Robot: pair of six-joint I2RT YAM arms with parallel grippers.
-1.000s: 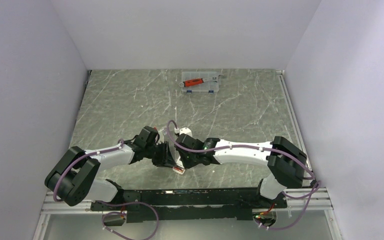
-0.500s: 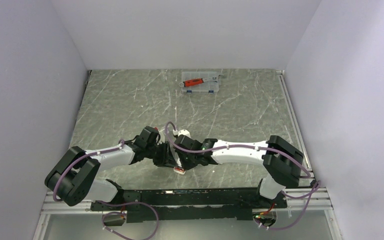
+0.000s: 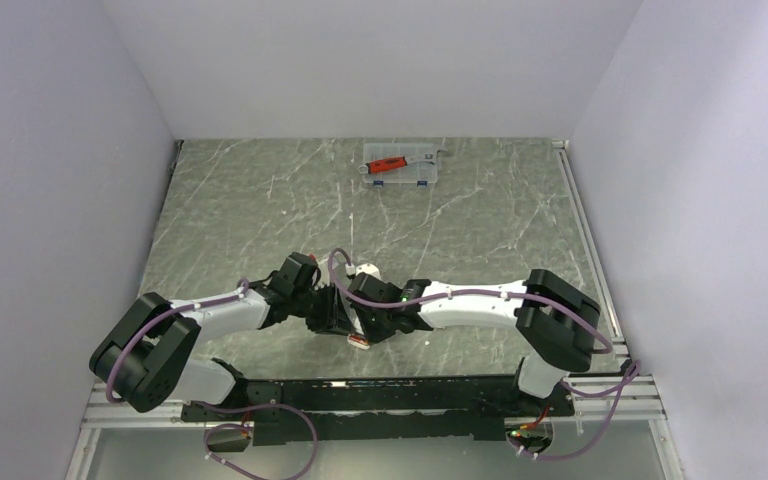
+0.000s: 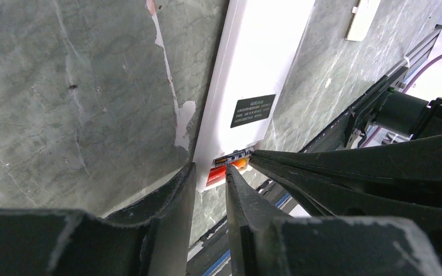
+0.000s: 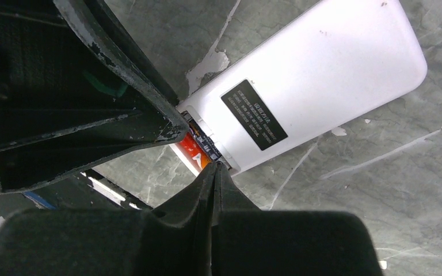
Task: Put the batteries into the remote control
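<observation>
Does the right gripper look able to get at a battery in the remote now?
Likely yes: the right gripper, shut, is tip-first at a battery in the remote control; the left gripper holds that end alongside, not across.

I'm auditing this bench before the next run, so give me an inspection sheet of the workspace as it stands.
Surface: grey-green marbled table, chipped white beside the remote.
Job's things: white remote control lies back up; two batteries, one dark, one red-orange, side by side in its open recess.
Clutter: clear plastic case with red-handled tool at far edge; small white plastic piece.
Grippers: left gripper fingers slightly apart at remote's battery end, grip unclear; right gripper shut, tips at a battery.
Cables: purple cables along both arms.
Surroundings: plain pale walls; metal rail at near edge.
</observation>
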